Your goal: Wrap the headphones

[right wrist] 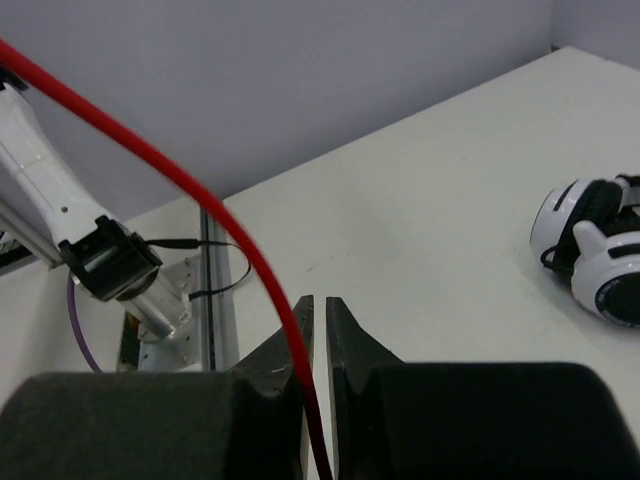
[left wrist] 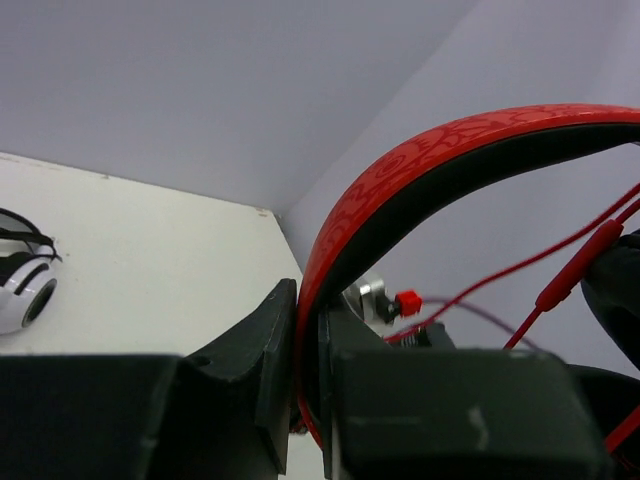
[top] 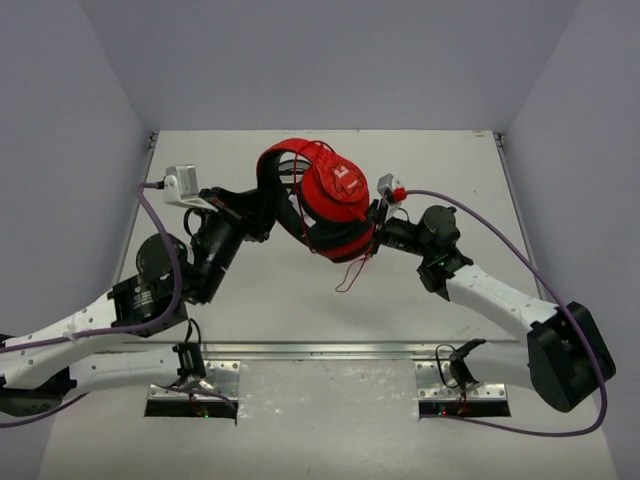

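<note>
The red headphones (top: 335, 190) hang in the air over the middle of the table, ear cups toward the right. My left gripper (top: 270, 205) is shut on their red-and-black headband (left wrist: 420, 160); its jaws (left wrist: 308, 305) pinch the band from both sides. My right gripper (top: 372, 228) sits just under the right ear cup. In the right wrist view it (right wrist: 320, 300) is shut on the thin red cable (right wrist: 150, 155), which runs down between the fingers. A loose loop of cable (top: 350, 272) dangles below the cups. More cable (left wrist: 500, 275) crosses the left wrist view.
White-and-black headphones (right wrist: 595, 250) lie on the table; they also show in the left wrist view (left wrist: 22, 290) and are partly hidden in the top view. Grey walls enclose the white table (top: 250, 300). A metal rail (top: 320, 350) runs along the near edge.
</note>
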